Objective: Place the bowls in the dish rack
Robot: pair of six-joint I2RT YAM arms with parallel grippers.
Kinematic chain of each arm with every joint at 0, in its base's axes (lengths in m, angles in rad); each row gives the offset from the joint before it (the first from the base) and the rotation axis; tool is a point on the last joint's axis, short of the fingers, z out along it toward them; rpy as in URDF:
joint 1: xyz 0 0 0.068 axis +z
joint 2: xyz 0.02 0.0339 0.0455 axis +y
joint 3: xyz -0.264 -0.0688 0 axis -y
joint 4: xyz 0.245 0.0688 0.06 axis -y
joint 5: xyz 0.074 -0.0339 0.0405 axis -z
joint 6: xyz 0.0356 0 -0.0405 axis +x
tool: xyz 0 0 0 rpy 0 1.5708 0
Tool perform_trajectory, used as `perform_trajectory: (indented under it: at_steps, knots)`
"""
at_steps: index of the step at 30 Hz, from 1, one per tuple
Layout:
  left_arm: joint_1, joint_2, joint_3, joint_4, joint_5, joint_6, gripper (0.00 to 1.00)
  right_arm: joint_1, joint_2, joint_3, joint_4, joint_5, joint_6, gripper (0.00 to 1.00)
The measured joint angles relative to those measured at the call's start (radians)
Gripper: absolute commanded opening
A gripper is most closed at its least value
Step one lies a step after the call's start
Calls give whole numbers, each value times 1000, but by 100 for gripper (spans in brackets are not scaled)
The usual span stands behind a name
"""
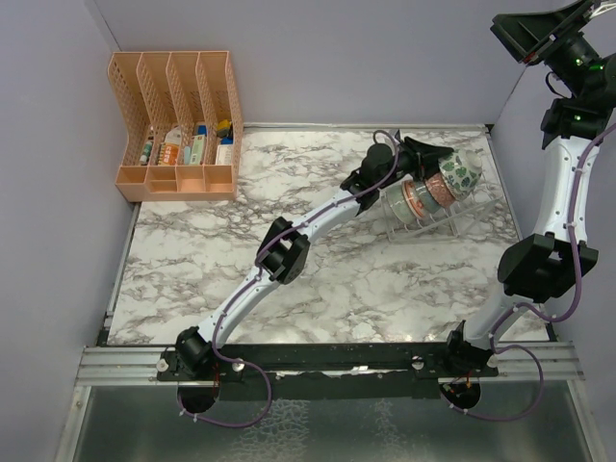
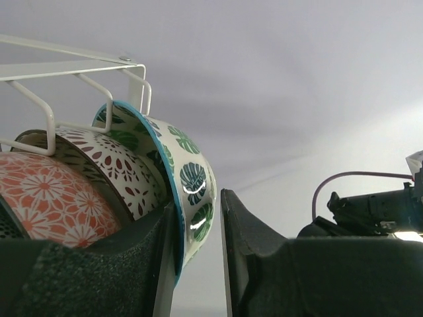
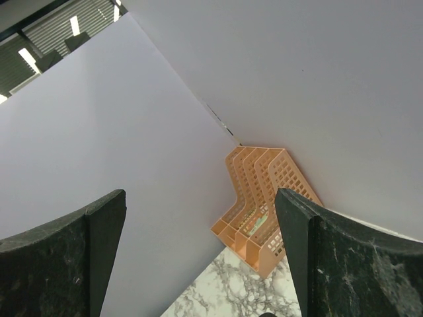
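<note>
**Left gripper slack around the leaf bowl in the rack**

The left gripper [image 2: 198,218] stands with its jaws narrow astride the rim of the leaf bowl [image 2: 188,172]. The inner pad lies against the inside and a sliver of gap shows at the outer wall, so the bowl looks unpinched. It sits on edge at the end of the rack [image 2: 79,69], leaning on the lattice bowl [image 2: 119,172], with the orange bowl [image 2: 46,198] beyond. If the inner pad drags on the rim while backing out, it could tip the bowl off the end or shove the rack. The right gripper [image 3: 198,198] hangs high, wide open and empty.
</note>
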Motion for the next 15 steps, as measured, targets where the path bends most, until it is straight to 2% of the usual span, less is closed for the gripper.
perform_trajectory:
  at_steps: [8,15]
  knots:
    - [0,-15,0,-21,20,46,32,0,0,-7,6,0,1,94]
    - [0,-33,0,-49,31,84,37,0,0,-10,14,0,8,94]
